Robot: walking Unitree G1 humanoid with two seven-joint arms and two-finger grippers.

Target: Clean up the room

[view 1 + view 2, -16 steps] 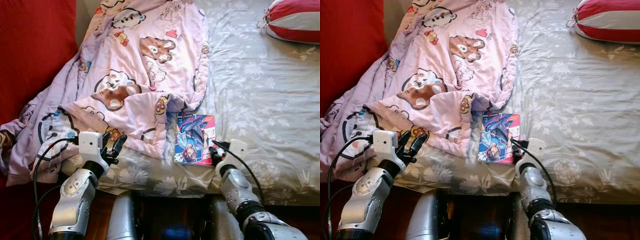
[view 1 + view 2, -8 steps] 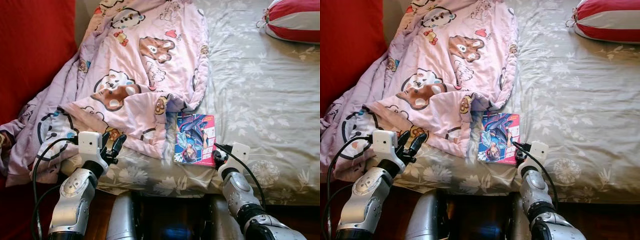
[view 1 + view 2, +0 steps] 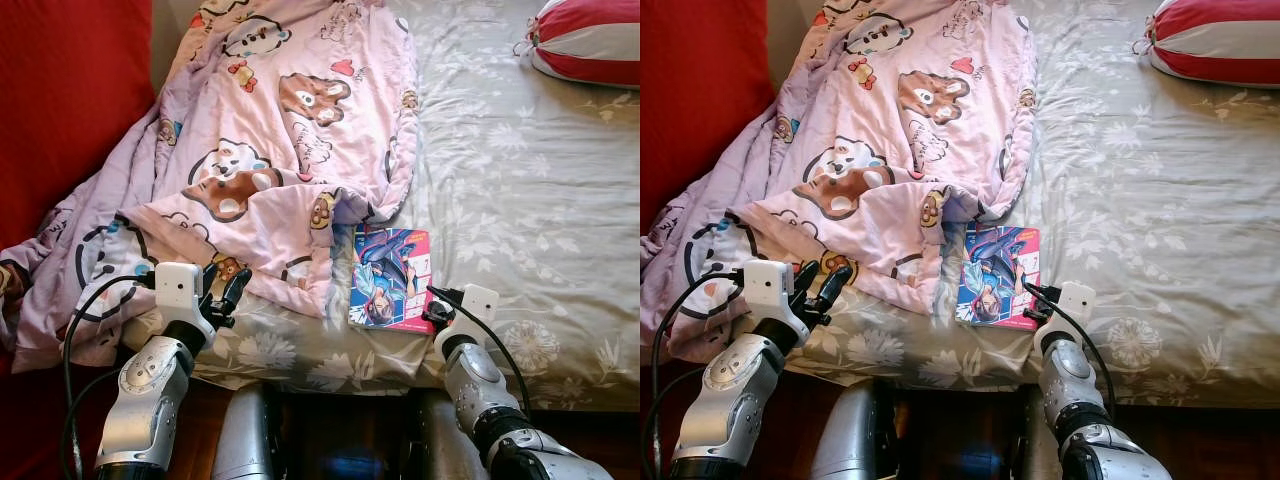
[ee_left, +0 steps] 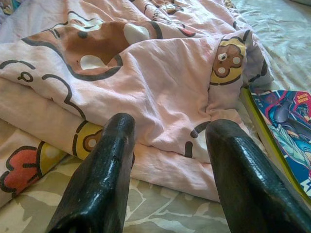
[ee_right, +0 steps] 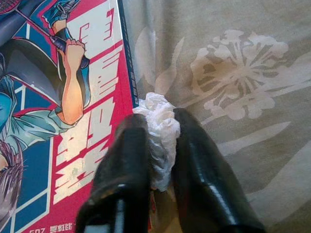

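I have the right gripper (image 5: pixel 154 145) down on the grey flowered bed sheet (image 3: pixel 520 190), low and right of centre in the head view, and its two black fingers (image 5: pixel 127 170) are pressed together on a crumpled white tissue (image 5: pixel 159 131). The wad sits on the sheet touching the red edge of the comic book (image 3: pixel 390 277), which lies flat just below the hem of the pink cartoon blanket (image 3: pixel 270 150). That blanket sprawls from the top centre down to the lower left, against the red wall panel (image 3: pixel 60 100). My left gripper (image 4: pixel 165 160) is in the lower left of the frame, fingers spread apart with nothing between them (the wrist camera looks straight at a fold of the blanket, close ahead). A red and white striped cushion (image 3: pixel 590 40) lies in the upper right corner, well apart from both arms
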